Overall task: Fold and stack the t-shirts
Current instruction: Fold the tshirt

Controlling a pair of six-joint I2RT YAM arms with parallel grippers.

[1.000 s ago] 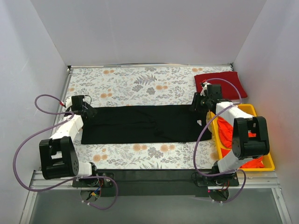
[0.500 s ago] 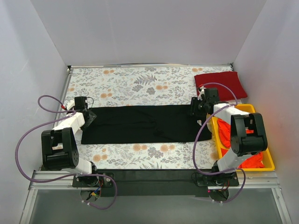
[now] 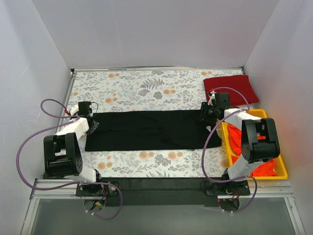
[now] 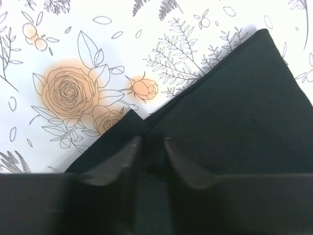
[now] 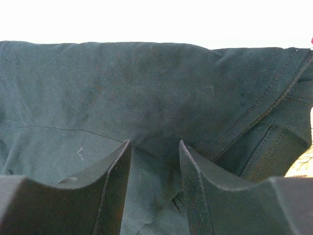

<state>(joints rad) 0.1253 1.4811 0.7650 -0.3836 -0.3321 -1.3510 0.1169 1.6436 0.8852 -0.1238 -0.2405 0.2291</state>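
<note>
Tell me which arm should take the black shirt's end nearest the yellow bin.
Right. The right gripper sits at that end of the black shirt, beside the bin; the left gripper is at the opposite end.

Lab booth: plain white walls (image 3: pixel 156 34), bench-mounted arms (image 3: pixel 62 155)

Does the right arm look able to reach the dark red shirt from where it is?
Probably yes. The dark red shirt lies just beyond the right tool, with nothing between them; that tool is at the black shirt's edge.
</note>
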